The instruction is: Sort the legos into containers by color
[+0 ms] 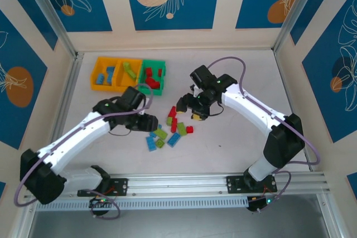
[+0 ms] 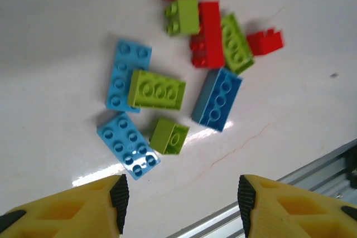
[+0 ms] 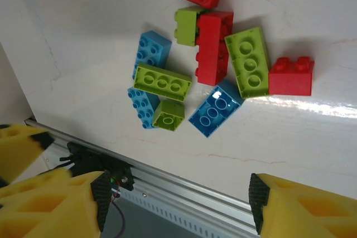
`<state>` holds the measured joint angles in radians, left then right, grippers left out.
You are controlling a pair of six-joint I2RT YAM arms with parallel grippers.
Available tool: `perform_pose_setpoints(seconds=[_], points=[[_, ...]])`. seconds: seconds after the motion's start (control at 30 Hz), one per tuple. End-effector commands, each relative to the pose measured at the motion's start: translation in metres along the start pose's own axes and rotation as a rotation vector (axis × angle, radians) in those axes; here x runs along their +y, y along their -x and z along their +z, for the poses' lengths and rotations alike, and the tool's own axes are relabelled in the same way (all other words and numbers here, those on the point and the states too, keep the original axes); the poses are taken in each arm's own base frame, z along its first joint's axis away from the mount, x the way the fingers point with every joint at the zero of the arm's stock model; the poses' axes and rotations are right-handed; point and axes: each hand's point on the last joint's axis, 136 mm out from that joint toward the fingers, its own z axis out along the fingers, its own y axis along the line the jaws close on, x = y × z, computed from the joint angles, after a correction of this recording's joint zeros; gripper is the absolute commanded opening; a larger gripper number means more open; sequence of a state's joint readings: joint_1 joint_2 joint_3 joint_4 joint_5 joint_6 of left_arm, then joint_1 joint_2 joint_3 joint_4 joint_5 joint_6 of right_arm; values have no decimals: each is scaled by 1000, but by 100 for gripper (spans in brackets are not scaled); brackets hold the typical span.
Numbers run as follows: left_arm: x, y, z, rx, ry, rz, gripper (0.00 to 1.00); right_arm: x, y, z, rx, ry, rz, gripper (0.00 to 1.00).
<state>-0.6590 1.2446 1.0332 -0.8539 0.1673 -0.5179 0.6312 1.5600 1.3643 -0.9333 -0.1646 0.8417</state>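
Table (image 1: 234,149) carries the containers (image 1: 106,87) at upper left of the overhead frame, each already holding bricks. We see the left gripper (image 2: 179,196) and right gripper (image 3: 178,193) both partly open and empty above the loose legos (image 1: 174,139) bunched at center. We judge the risk plain: bricks lie touching and overlapping, so closing fingers could catch two colors, and both arms crowding one pile could collide.
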Motion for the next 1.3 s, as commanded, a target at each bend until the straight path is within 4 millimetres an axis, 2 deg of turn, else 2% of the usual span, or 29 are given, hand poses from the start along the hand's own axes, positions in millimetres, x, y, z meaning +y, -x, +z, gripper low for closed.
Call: perform_pose_setpoints(seconds=[0.0,0.13,0.2,0.33,0.5,0.63,0.77,1.0,1.13,1.27], points=[[2,-6,24,54,20,20,54,-3,-13,-12,-6,16,20,69],[10,4,46,57,71,34,47,-10,-20,-17,-25,15,38,69],[21,7,56,59,129,31,42,-14,-23,-20,-35,13,46,69],[33,7,76,110,190,60,40,-20,-28,-25,-49,5,48,69],[30,8,92,128,170,61,36,-23,-29,-28,-55,1,48,69],[33,9,100,135,183,56,28,-23,-29,-29,-56,3,46,69],[39,7,104,145,211,53,19,-22,-28,-30,-59,4,45,69],[45,2,106,167,238,68,13,-24,-29,-31,-61,1,44,69],[44,6,96,147,245,73,6,-24,-29,-32,-62,3,47,69],[33,25,70,76,231,92,3,-23,-28,-34,-67,5,47,69]])
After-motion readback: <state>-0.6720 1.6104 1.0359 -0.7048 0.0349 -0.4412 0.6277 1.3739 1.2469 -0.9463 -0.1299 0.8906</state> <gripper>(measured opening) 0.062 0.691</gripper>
